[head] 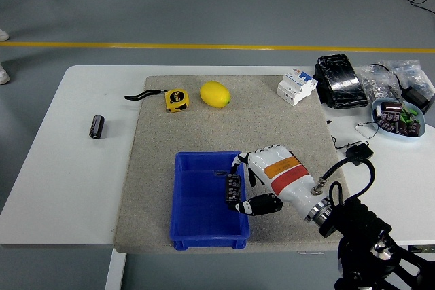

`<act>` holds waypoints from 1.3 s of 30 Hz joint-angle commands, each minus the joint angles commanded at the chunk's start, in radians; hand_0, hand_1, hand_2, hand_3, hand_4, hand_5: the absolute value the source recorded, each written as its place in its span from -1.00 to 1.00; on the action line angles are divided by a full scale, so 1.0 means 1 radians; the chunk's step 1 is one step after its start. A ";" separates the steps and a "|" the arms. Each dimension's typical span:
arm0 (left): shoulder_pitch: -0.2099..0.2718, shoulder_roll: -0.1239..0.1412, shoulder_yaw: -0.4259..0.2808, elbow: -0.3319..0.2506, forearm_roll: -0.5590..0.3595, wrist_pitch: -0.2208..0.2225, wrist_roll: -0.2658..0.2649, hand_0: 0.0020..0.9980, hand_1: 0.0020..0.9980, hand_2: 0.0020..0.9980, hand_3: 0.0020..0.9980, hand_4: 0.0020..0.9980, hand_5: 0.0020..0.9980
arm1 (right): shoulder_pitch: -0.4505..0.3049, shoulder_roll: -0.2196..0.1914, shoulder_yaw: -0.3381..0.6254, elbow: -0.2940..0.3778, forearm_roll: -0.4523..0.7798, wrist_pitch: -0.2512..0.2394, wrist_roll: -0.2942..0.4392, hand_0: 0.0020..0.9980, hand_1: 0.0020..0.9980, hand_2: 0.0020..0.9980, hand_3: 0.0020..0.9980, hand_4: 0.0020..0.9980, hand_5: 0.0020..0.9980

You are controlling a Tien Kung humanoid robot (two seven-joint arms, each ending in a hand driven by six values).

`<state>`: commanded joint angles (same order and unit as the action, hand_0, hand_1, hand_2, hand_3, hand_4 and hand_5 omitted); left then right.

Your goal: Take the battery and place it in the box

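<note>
My right hand (239, 191) is shut on a black cylindrical battery (233, 187), held upright between the white fingers and the black thumb. It hangs over the right part of the blue box (204, 232), just inside its right wall. The box sits at the front of the grey mat (163, 161), with a small dark bit lying near its far wall. A second black battery (96, 127) lies on the white table left of the mat. The battery that lay on the mat's right side is hidden behind my hand.
At the mat's far edge are a yellow tape measure (177, 99), a lemon (215, 94) and a white circuit breaker (296, 86). A black pouch (340, 81), a bowl of parts (397, 117) and cables crowd the table's right end.
</note>
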<state>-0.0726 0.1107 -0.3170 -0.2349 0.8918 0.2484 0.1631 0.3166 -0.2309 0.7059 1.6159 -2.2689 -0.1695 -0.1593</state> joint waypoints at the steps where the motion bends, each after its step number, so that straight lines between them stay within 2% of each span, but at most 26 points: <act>1: -0.001 0.000 0.000 0.000 0.000 0.000 0.000 0.46 0.41 0.48 0.25 0.32 0.31 | 0.011 0.003 -0.017 -0.001 0.000 0.008 0.001 -0.37 -0.60 -0.48 -0.01 1.00 -0.31; 4: -0.004 0.004 0.009 -0.002 -0.009 0.000 0.000 0.46 0.41 0.48 0.25 0.32 0.31 | 0.042 0.007 -0.065 0.001 0.000 0.045 0.000 -0.37 -0.60 -0.48 -0.01 1.00 -0.31; 5: -0.005 0.004 0.010 -0.003 -0.010 0.000 0.000 0.47 0.41 0.48 0.26 0.32 0.31 | 0.050 0.008 -0.076 0.001 0.000 0.054 0.000 -0.35 -0.57 -0.43 0.43 1.00 -0.30; 10: -0.009 0.003 0.005 -0.003 -0.009 -0.001 -0.001 0.47 0.41 0.48 0.26 0.32 0.31 | 0.077 0.025 -0.085 -0.010 0.000 0.076 0.001 -0.35 -0.57 -0.43 0.43 1.00 -0.30; 11: -0.010 0.003 0.004 -0.003 -0.006 -0.002 -0.001 0.47 0.42 0.48 0.26 0.32 0.31 | 0.080 0.026 -0.082 -0.011 0.000 0.077 0.001 -0.33 -0.54 -0.35 0.58 1.00 -0.26; 22: -0.011 0.003 -0.004 -0.004 0.003 -0.010 0.001 0.47 0.42 0.49 0.26 0.32 0.31 | 0.101 0.020 -0.006 -0.017 0.000 0.078 0.002 -0.34 -0.52 -0.33 0.62 1.00 -0.26; 27: -0.012 0.004 -0.006 -0.004 0.008 -0.013 0.002 0.47 0.42 0.48 0.26 0.32 0.31 | 0.130 -0.024 0.057 -0.038 0.000 0.084 0.005 -0.34 -0.53 -0.33 0.60 1.00 -0.26; 31: -0.014 0.003 -0.007 -0.004 0.010 -0.014 0.003 0.47 0.42 0.48 0.26 0.32 0.31 | 0.178 -0.109 0.058 -0.066 0.000 0.099 0.015 -0.34 -0.53 -0.33 0.59 1.00 -0.27; 34: -0.015 0.004 -0.007 -0.004 0.011 -0.014 0.003 0.47 0.42 0.48 0.26 0.32 0.31 | 0.216 -0.169 0.028 -0.111 0.000 0.109 0.019 -0.34 -0.53 -0.33 0.59 1.00 -0.27; 35: -0.016 0.004 -0.007 -0.004 0.011 -0.015 0.003 0.48 0.42 0.48 0.26 0.32 0.31 | 0.222 -0.179 0.022 -0.128 0.000 0.110 0.017 -0.35 -0.52 -0.33 0.53 1.00 -0.23; 39: -0.016 0.002 -0.013 -0.004 0.019 -0.016 0.006 0.48 0.42 0.48 0.26 0.32 0.31 | 0.230 -0.195 0.015 -0.178 0.000 0.103 0.027 -0.35 -0.52 -0.33 0.53 1.00 -0.23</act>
<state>-0.0889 0.1128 -0.3297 -0.2394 0.9109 0.2327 0.1690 0.5465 -0.4260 0.7207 1.4381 -2.2689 -0.0661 -0.1318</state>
